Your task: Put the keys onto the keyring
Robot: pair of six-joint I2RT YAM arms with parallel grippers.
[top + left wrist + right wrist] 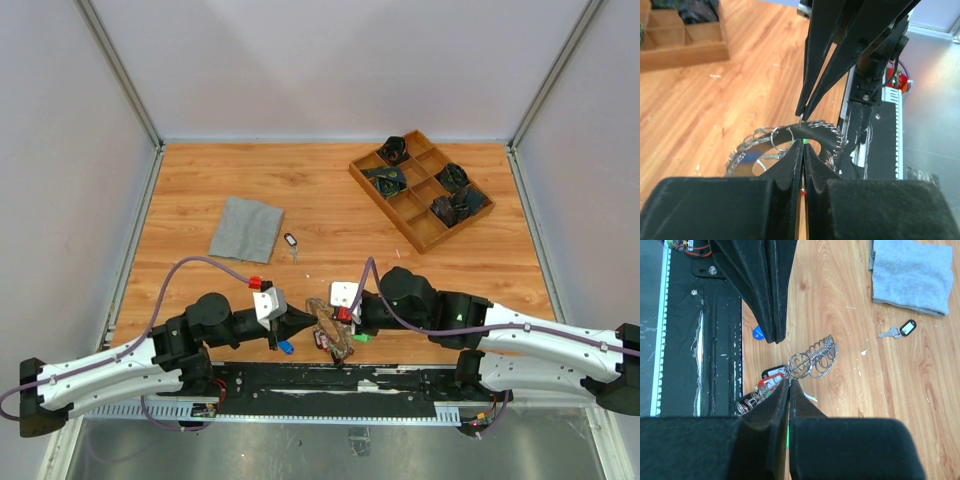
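The keyring [333, 335], a metal ring crowded with silver keys and red, green and blue tags, is held up above the table's front edge between both grippers. My right gripper [347, 316] is shut on its thin wire; in the right wrist view the fingertips pinch [789, 381] a small ring of the coil [815, 357]. My left gripper [305, 322] is shut, with its tips [803, 146] right at the ring's rim [832, 132]; I see nothing between them. One loose key with a black tag [291, 242] lies farther out on the table and also shows in the right wrist view [900, 331].
A grey cloth square [246, 227] lies at the back left. A wooden compartment tray [385, 208] with dark items stands at the back right. A blue tag [285, 347] lies by the black base rail [330, 380] at the near edge.
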